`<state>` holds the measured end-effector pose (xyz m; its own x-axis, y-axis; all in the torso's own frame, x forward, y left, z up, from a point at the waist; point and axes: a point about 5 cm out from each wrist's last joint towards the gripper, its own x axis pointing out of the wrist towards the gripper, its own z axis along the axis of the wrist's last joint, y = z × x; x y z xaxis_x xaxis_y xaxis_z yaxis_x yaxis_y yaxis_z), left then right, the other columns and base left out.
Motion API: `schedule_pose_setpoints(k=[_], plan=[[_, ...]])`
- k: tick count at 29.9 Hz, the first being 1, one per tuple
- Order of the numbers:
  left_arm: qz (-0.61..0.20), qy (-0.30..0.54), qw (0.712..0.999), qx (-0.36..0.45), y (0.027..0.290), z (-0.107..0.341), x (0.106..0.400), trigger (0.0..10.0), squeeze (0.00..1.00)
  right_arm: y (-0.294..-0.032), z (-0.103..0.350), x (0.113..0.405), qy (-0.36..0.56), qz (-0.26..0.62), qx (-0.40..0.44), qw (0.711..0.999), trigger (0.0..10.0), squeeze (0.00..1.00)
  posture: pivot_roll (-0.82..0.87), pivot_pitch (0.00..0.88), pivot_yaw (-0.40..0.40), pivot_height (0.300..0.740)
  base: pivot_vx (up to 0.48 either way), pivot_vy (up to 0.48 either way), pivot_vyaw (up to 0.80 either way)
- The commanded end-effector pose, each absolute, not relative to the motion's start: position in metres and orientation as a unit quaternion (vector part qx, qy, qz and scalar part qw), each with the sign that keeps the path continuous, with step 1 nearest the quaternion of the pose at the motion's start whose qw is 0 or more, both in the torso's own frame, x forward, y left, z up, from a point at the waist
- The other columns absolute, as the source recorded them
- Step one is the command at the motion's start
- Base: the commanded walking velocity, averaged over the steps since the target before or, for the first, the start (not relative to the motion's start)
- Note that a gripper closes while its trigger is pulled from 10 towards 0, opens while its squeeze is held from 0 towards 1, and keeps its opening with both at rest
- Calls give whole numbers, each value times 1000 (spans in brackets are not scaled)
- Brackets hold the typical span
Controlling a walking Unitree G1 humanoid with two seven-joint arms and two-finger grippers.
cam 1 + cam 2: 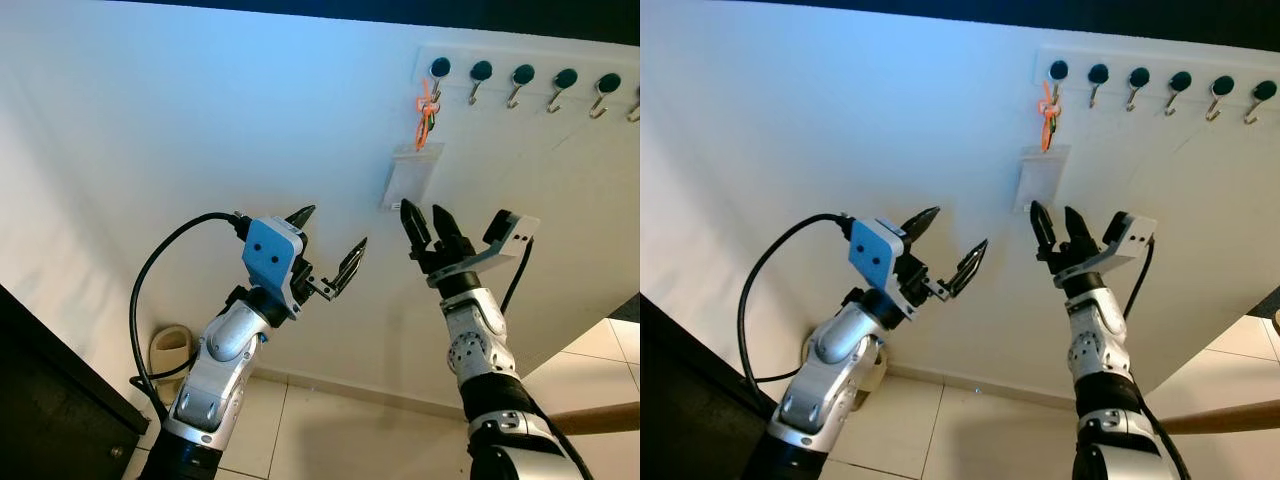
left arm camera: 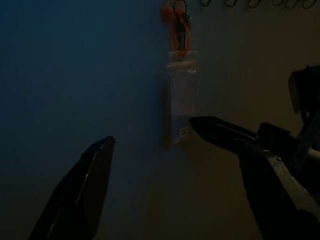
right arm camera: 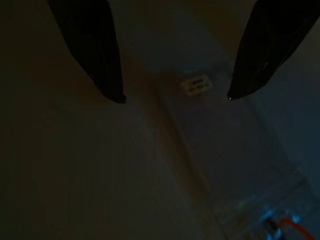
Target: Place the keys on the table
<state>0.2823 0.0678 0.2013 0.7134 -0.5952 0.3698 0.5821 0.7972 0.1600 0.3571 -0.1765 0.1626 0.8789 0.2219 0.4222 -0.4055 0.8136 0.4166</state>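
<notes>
A white wall is faced, with a row of hooks mounted across its upper right. From the leftmost hook the keys are hung on an orange loop, and a clear plastic pouch dangles beneath them, flat against the wall. Both arms are raised toward it. The right gripper is held just below the pouch's lower edge, its two fingers spread moderately and empty; the left gripper is poised further to the left, its fingers opened wide and likewise empty. The bunch is judged to be light, the keys stiff and the pouch thin, limp and probably slippery; a firmer hold is likely offered by the loop or the keys than by the pouch. The pouch's contents cannot be made out, and the keys are too small to be counted. Both wrist views are very dark. The table named in the task is not identified with confidence.
</notes>
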Motion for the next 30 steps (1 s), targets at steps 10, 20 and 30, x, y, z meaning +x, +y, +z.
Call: schedule_pose_setpoints(k=[10,20,30], plan=[[-320,-206,924,13,67,203,282,10000,0,-165,162,359,-167,213,253,929,10000,0,61,138,-13,740,0,0,0],[-321,-206,924,13,66,203,282,10000,0,-157,163,359,-160,248,223,929,10000,0,60,139,-13,740,0,0,0],[-321,-205,925,14,67,202,282,10000,0,-151,165,360,-158,275,197,928,10000,0,58,135,-15,740,0,0,0]])
